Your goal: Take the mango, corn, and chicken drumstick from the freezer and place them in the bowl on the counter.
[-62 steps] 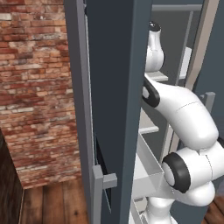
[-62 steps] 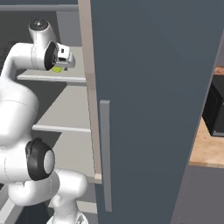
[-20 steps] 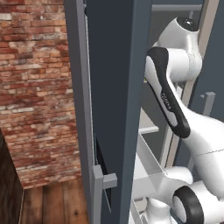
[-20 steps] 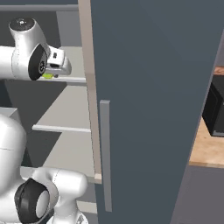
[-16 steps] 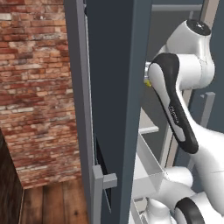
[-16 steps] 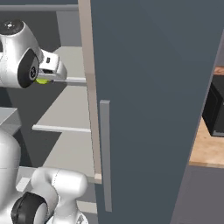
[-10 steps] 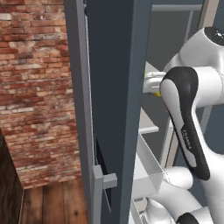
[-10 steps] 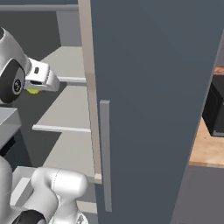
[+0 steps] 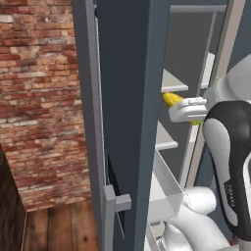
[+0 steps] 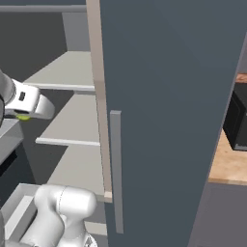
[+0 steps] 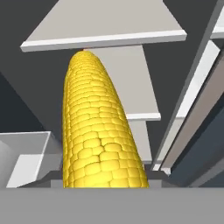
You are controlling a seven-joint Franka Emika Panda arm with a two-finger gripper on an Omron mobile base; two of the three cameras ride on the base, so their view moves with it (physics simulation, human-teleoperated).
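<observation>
The freezer [image 9: 128, 98] stands open, its slate-grey door edge filling the near foreground and its light grey shelves [image 10: 72, 70] visible behind. To the right of the freezer, past its door, a strip of the tan counter [image 10: 230, 169] shows with a black appliance [image 10: 239, 123] on it; the bowl cannot be made out there. In front of the freezer's shelves the gripper [image 9: 188, 109] is closed partway around the corn [image 11: 98, 131], which sticks out yellow past the fingers, clear of any shelf. By my reading one of three items is in transit toward the bowl; the mango and chicken drumstick cannot be located, so their status is unknown.
</observation>
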